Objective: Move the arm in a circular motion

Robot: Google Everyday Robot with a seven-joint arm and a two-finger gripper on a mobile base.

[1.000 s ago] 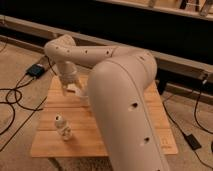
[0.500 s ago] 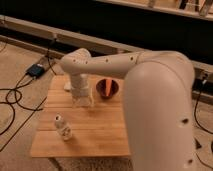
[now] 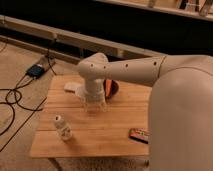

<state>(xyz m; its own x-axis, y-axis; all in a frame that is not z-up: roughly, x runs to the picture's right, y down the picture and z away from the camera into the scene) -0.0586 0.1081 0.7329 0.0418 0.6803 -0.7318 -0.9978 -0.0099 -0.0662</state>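
Over the middle of the light slatted wooden surface I have the large cream-white tubular arm, its smooth segments dotted with small dark holes. The arm's thick near segment fills the right side of my view, and a slimmer segment runs from it leftward to a rounded joint above the back half of the surface. From that joint the wrist drops straight down, and the small pale end gripper hangs at its tip, pointing at the wood, near the centre of the surface and well above it. I cannot tell how far the jaws are parted; nothing shows between or below them that I can make out.

Just behind the wrist, partly hidden by it, sits a reddish-orange rounded object, possibly a bowl. To the wrist's left, at the back of the surface, lies a flat white item. Near the front left stands a small clear plastic bottle, upright and well apart from the gripper. By the front right edge lies a dark, flat rectangular packet. On the floor to the left, black cables loop toward a small dark box.
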